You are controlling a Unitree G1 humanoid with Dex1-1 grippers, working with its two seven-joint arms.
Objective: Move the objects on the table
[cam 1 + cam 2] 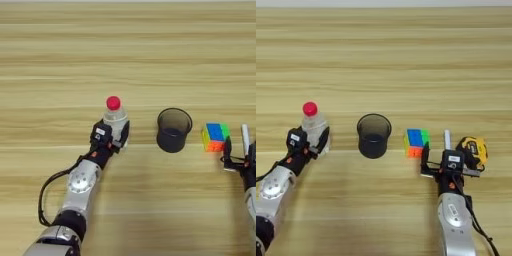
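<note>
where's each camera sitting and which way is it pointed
Left eye view: on the robot's head, looking down on the table; the left arm is cut by the bottom edge, its left gripper around the bottle, and the right gripper is cut by the right edge.
Right eye view: same head, same downward look, reaching further right; it shows the right gripper at the marker pen and a yellow tape measure.
Both share the bottle, cup and puzzle cube.
</note>
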